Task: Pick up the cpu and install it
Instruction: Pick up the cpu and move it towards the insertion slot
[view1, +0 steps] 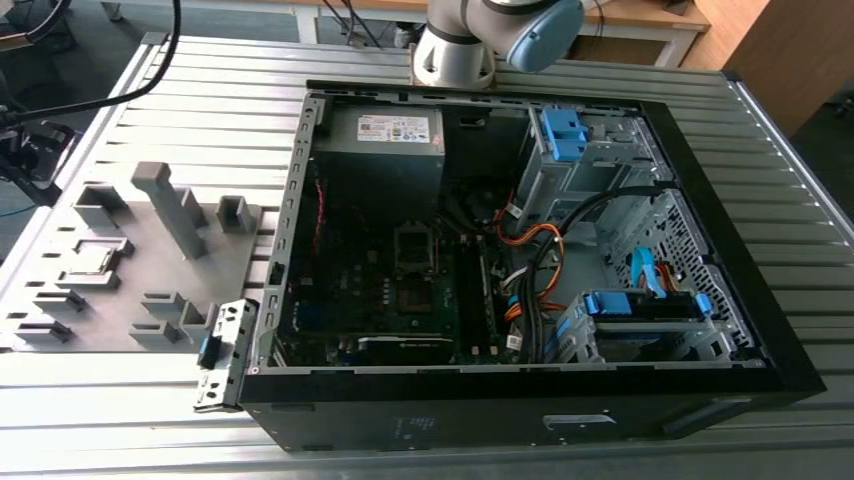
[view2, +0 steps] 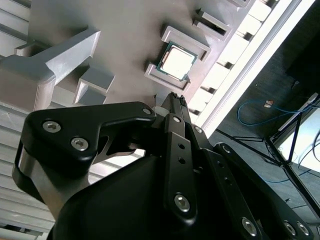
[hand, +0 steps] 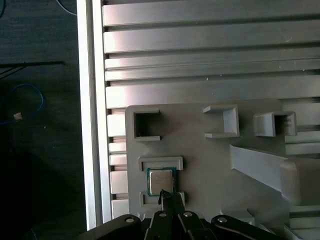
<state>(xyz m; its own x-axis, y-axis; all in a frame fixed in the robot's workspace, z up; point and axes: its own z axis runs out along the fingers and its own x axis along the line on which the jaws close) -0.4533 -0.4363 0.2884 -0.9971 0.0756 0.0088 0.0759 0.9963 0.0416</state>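
In the exterior view we see what the wrist cameras miss: one open computer case lying on the slatted metal surface. One green motherboard is inside it, one power supply box sits at its far end, and two blue-latched drive bays are towards the exterior view's right. The arm's base stands behind the case. On the exterior view's left of the case lies one grey tray with several raised blocks.

Both wrist views look closely at that tray. There we count one cpu, lying flat with its silvery top up in a seat framed by two grey bracket blocks, one on each of two opposite sides. The second wrist view shows the same cpu brightly lit.

The one gripper is clenched, its tips drawn together with nothing between them. It points at the cpu's near edge. In the second wrist view the gripper ends just beside the chip, but they do not touch.

Both wrist views also show one blue cable on the dark floor beyond the edge of the surface.
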